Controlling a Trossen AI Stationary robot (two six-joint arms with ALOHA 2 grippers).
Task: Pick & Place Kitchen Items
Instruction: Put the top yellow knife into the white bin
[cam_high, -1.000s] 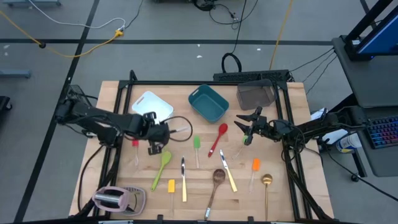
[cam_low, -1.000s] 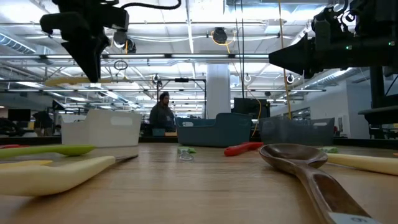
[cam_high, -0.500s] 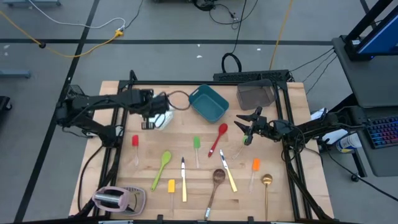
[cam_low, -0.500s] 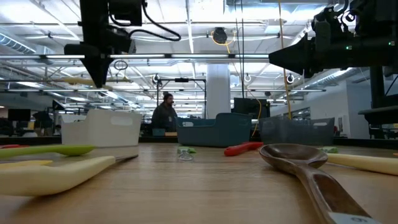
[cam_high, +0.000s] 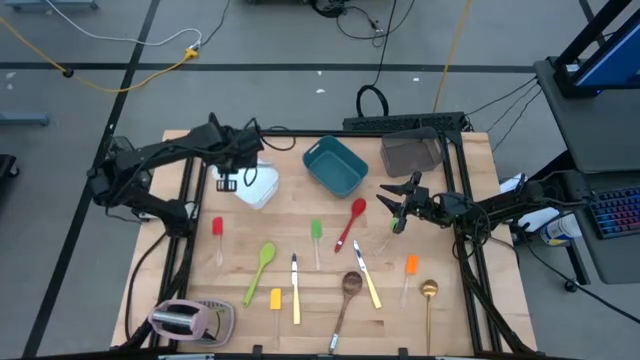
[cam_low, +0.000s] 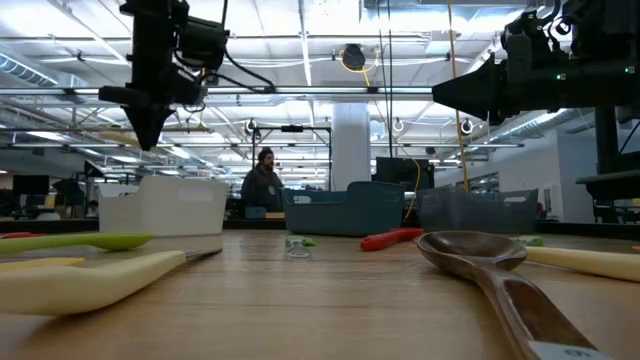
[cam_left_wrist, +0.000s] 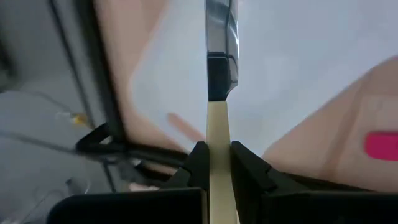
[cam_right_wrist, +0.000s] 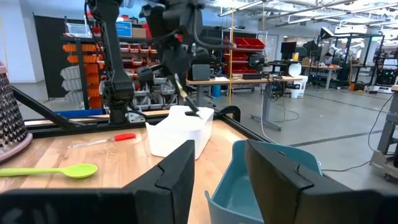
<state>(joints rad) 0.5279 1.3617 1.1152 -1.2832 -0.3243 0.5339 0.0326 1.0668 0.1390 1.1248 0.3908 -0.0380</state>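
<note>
My left gripper (cam_left_wrist: 217, 163) hangs pointing down over the white tub (cam_high: 262, 186) at the table's far left, shut on a cream-handled knife (cam_left_wrist: 218, 124). The knife's blade (cam_left_wrist: 221, 31) reaches out over the tub; the right wrist view shows the knife (cam_right_wrist: 185, 96) slanting down toward the tub (cam_right_wrist: 180, 130). My right gripper (cam_high: 400, 205) waits open above the table's right middle, with nothing between its fingers. Other utensils lie flat on the wood, among them a red spoon (cam_high: 350, 222), a green spoon (cam_high: 260, 268) and a wooden spoon (cam_high: 347, 295). My left gripper pinches the knife's cream handle (cam_left_wrist: 217, 152) between its two fingers (cam_left_wrist: 198, 165), coming from above and pointing steeply down. The knife runs on along the fingers, blade end lowest. It is lifted clear, above the white tub.
A teal tub (cam_high: 335, 165) and a smoky-grey tub (cam_high: 412, 153) stand at the far edge, right of the white one. A pinkish grater (cam_high: 185, 318) sits at the near left corner. A black frame (cam_high: 200, 190) borders the table. A person (cam_low: 262, 185) shows in the room beyond.
My left gripper has swung from the table's middle toward the far left, carrying the knife to above the white tub, and its wrist has rolled on the way. It has stayed shut.
</note>
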